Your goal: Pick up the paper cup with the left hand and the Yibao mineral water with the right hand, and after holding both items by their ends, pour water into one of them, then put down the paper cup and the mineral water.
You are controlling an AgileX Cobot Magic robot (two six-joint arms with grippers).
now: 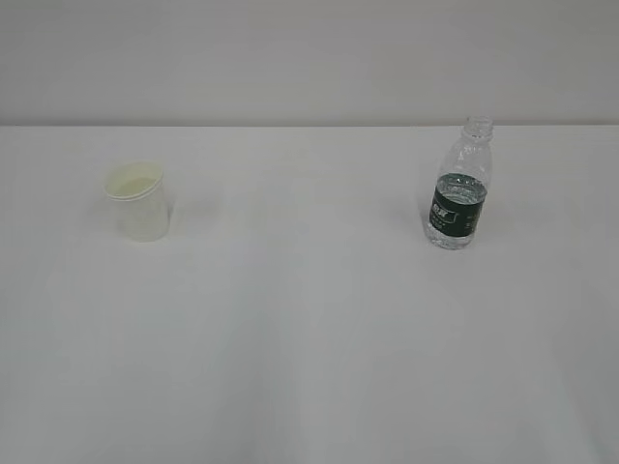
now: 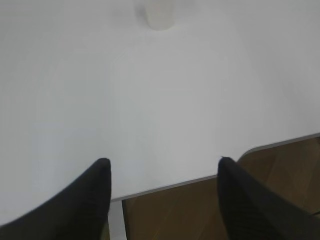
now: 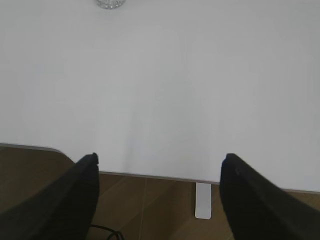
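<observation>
The white paper cup stands upright on the left of the white table, cream inside showing; in the left wrist view the paper cup is a pale shape far ahead at the top edge. The Yibao mineral water, a clear capless bottle with a dark green label, stands upright on the right, partly filled with clear water; only the bottle's base shows in the right wrist view. My left gripper is open and empty over the table's near edge. My right gripper is open and empty, also back at the near edge. Neither arm shows in the exterior view.
The white table ends at a pale wall behind. Both wrist views show the table's near edge with brown wooden floor below it and a white table leg; the right one also shows a black cable on the floor.
</observation>
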